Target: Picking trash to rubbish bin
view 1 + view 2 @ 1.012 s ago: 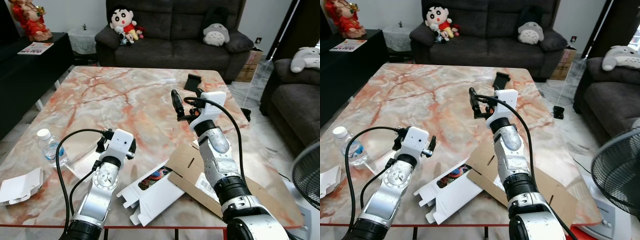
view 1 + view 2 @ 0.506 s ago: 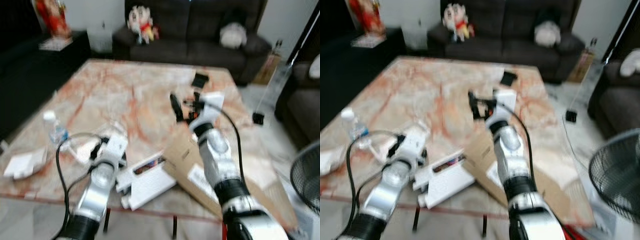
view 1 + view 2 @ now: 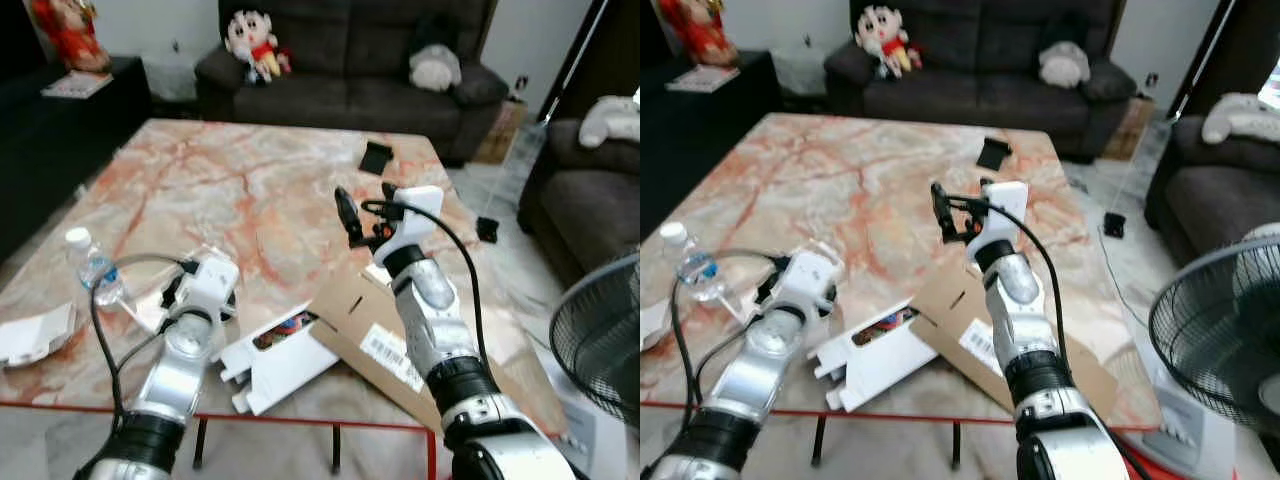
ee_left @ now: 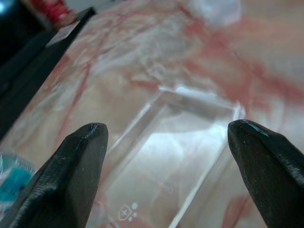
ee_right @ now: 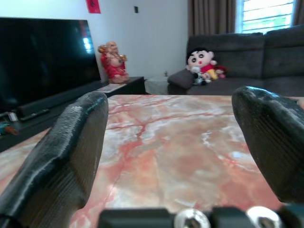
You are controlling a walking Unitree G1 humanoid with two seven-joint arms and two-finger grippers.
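Observation:
A clear plastic tray (image 4: 175,147) lies on the marble table (image 3: 230,190) near its front left, and it is also seen from the head as the tray (image 3: 150,308). My left gripper (image 4: 166,156) hovers low over it, open, with the tray ahead of and between its fingers (image 4: 71,175). My right gripper (image 3: 365,210) is raised above the table's middle right, open and holding nothing. Below the right arm lie a flattened white box (image 3: 285,355) and brown cardboard (image 3: 370,340).
A water bottle (image 3: 92,268) stands at the table's left edge, and a white carton (image 3: 35,335) lies at the front left corner. A small black object (image 3: 376,157) sits at the far side. A fan (image 3: 600,330) stands to the right and a sofa (image 3: 350,70) behind.
The whole view blurred and shifted as the camera moved back; the table's red front edge now shows higher up. Both arms hold much the same pose, both grippers still open.

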